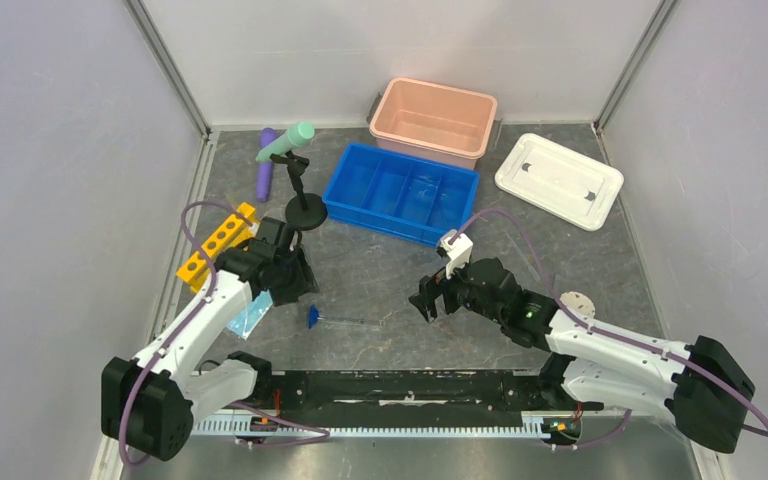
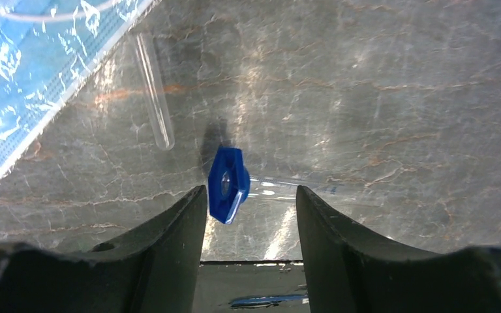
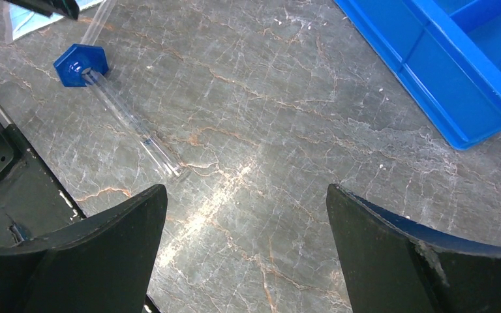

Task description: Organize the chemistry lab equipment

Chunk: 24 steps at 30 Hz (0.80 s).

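Hovering low over a glossy, veined grey stone table (image 1: pixel 380 270), the left gripper (image 2: pixel 251 195) holds its two dark curved fingers apart on either side of a small blue hexagonal plastic base (image 2: pixel 228 184). The base lies tipped on its side, joined to a thin clear tube (image 3: pixel 130 124) that runs to the right. Left of it lie a crinkly, plastic-wrapped light-blue mask (image 2: pixel 26 85) and a clear test tube (image 2: pixel 153 91). The right gripper (image 3: pixel 248 248), fingers spread wide, hangs near a blue divided plastic tray (image 3: pixel 443 72).
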Tool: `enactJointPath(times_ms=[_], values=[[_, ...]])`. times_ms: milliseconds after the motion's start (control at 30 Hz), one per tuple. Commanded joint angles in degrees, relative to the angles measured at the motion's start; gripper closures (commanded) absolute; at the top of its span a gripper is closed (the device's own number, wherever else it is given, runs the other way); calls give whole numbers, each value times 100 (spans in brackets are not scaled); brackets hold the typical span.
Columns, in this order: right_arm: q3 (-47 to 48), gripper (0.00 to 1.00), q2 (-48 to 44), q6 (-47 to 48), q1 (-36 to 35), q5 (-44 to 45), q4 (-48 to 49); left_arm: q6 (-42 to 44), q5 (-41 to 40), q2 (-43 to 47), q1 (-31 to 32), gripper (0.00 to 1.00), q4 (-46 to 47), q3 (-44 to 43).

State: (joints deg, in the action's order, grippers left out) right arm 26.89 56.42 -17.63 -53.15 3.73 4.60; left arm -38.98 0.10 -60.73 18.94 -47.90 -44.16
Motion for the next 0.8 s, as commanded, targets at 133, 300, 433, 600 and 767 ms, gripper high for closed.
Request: enactJointPath(times_ms=[133, 300, 433, 600, 767], values=[[86, 2, -141, 184, -29, 115, 203, -746, -333, -68, 528, 47, 272, 422], [90, 2, -149, 203, -28, 136, 225, -757, -339, -175, 618, 56, 456, 577], [88, 2, -126, 198, -30, 95, 223, -701, -382, -206, 671, 60, 505, 596], [88, 2, -85, 232, -30, 12, 310, -633, -277, -361, 745, 65, 715, 695], [130, 2, 230, 445, -32, -512, 586, -399, -87, -497, 834, 73, 826, 595]])
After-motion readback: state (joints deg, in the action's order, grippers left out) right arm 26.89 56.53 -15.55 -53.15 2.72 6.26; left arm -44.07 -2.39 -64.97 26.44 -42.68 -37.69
